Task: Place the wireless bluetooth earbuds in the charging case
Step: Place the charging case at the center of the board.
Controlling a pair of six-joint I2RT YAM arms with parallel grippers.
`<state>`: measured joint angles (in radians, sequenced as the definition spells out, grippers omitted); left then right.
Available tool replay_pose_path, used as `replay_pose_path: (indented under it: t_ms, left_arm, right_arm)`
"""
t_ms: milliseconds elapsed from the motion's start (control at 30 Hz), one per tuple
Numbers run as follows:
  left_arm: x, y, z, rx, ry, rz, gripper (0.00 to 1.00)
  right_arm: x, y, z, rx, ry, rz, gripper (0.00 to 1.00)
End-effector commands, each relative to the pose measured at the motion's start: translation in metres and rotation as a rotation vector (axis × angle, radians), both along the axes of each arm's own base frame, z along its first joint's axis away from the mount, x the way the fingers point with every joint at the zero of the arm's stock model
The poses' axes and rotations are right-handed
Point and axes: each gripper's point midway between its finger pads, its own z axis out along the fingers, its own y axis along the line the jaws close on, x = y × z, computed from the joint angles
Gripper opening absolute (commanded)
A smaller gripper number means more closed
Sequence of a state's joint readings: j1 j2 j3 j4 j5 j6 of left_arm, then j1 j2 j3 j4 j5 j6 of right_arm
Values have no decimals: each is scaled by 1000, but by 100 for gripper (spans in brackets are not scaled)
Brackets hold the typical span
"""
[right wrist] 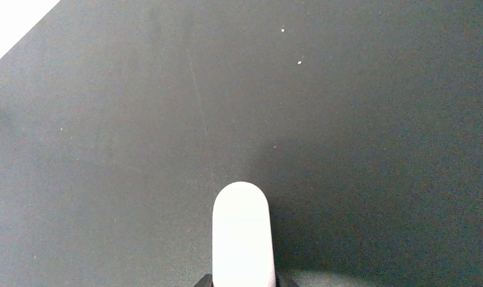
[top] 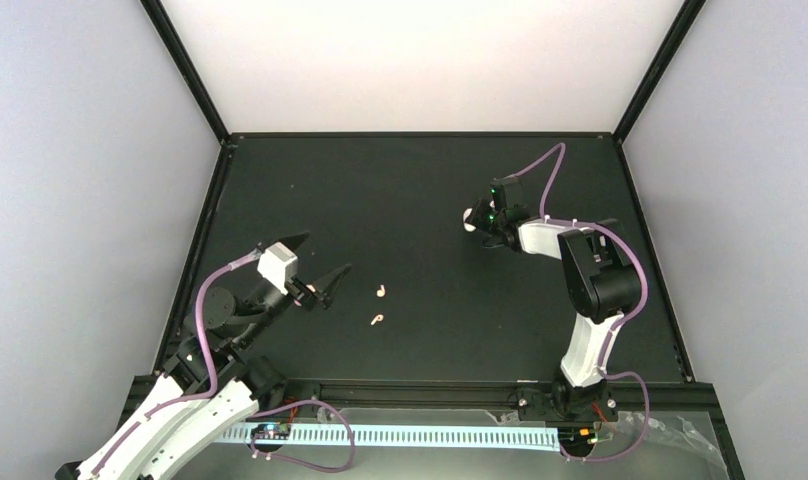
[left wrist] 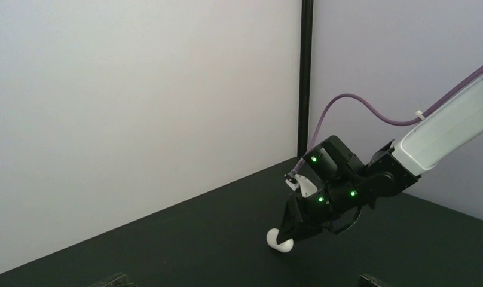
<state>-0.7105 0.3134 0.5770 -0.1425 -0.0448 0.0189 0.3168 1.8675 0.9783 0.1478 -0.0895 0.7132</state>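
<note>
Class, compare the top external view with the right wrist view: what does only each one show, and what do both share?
Only top external: the open left gripper and two earbuds on the mat. Only right wrist: the white case close up, end-on, plus two pale specks too small to identify. Both: the white case held in the right gripper.

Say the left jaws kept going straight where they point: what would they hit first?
Likely the empty mat or the back wall, to the left of the right arm's jaws, though depth is unclear. The earbuds lie off that line.
</note>
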Motion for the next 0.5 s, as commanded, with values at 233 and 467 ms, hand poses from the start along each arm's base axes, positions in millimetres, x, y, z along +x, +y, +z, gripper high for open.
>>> replay_pose_path:
  t_ms: [233, 467]
  left_arm:
    - [3, -6, -9, 41, 16, -11, 99]
    - [5, -4, -10, 23, 28, -1, 99]
  right_arm:
    - [-2, -4, 5, 8, 15, 1, 43]
    - [-32, -17, 47, -20, -57, -35, 58]
